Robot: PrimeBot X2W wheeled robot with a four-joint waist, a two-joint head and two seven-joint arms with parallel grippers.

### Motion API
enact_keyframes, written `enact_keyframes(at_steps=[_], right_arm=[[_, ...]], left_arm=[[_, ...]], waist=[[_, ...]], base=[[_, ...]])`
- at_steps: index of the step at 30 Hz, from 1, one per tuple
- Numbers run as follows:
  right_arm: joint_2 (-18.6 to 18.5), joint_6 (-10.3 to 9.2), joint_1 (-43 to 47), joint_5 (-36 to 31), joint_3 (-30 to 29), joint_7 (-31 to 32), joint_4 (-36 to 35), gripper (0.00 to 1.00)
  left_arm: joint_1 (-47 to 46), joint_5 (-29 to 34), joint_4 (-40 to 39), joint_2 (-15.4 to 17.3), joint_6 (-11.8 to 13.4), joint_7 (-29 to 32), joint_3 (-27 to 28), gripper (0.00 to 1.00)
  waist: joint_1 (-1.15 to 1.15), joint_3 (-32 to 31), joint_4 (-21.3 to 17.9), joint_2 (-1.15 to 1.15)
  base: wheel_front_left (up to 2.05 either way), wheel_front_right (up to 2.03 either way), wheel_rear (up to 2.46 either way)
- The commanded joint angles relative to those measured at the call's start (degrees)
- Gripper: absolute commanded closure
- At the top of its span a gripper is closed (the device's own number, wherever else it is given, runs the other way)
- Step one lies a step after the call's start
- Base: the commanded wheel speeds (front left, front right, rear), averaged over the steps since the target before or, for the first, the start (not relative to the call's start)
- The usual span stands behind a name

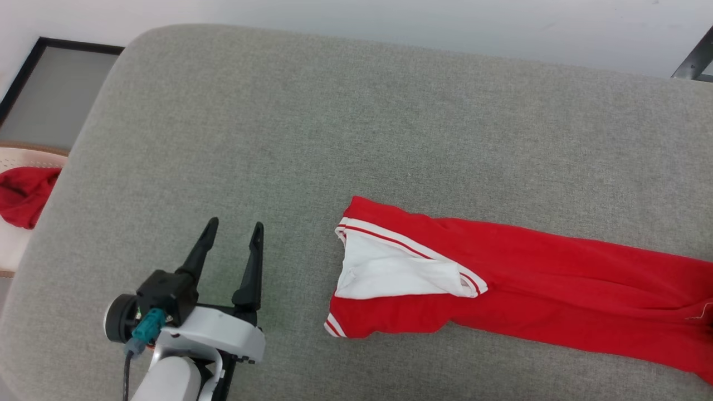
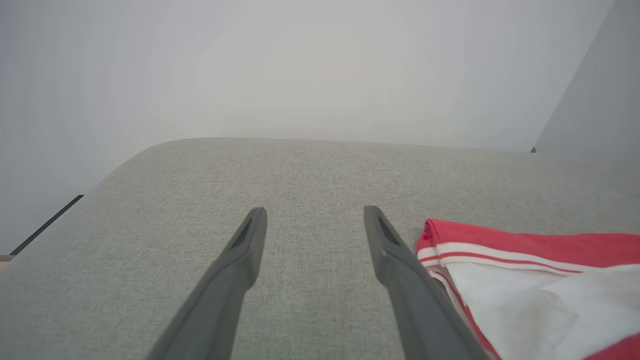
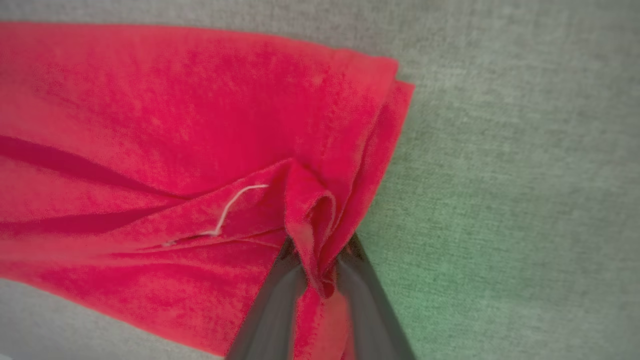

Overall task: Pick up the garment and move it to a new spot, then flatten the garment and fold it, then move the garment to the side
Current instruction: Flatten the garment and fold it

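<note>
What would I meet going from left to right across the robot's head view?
pale basket holding a red cloth → left gripper, open → the garment, red with a white sleeve.

Head view, bg only. Grey woven upholstered surface across most of frame, rounded corner at upper left, edge curving down left side. Along top: plain pale wall. Upper left corner: dark-framed grey panel at wall base. Mid-left edge: pale basket w/ small holes and brownish rim, red cloth inside. Upper right corner: bit of dark metal frame. Left wrist view: same grey surface in lower half, whitish wall above, greyer wall plane at right, thin dark strip at left edge. Right wrist view: grey weave at right, faint green tint lower right. Light soft, even; shadows weak.
</note>
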Motion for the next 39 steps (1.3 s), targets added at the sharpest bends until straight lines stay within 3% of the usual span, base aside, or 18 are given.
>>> enact_keyframes(at_steps=[1,11,28,33,39], right_arm=[[1.9,-0.06,1.5,0.0,1.8,0.5,1.8,1.0],[2.1,-0.08,-0.8,-0.3,-0.6,-4.4,2.7,1.0],[-7.5,-0.07,-3.2,-10.9,-17.9,-19.7,12.9,1.0],[-6.1,-0.07,-4.5,-10.9,-16.5,-20.8,13.9,1.0],[-1.8,-0.05,-5.0,-3.1,-10.9,-17.8,7.6,1.0]], left_arm=[[0.3,0.4,0.1,-0.3,-0.3,0.0,0.4,0.0],[1.3,2.6,1.0,-2.2,-2.7,0.0,3.4,0.0],[1.5,3.6,0.3,-3.4,-5.3,0.0,7.3,0.0],[0.7,3.9,1.1,-3.6,-6.0,0.0,7.5,0.0],[1.3,3.9,2.1,-4.3,-6.5,0.0,7.7,0.0]], waist=[[0.0,0.0,0.0,0.0],[0.0,-0.4,-0.7,0.0],[0.0,2.0,-5.7,0.0],[0.0,2.1,-6.3,0.0],[0.0,0.7,-6.3,0.0]], base=[[0.0,0.0,0.0],[0.0,0.0,0.0],[0.0,0.0,0.0],[0.0,0.0,0.0],[0.0,0.0,0.0]])
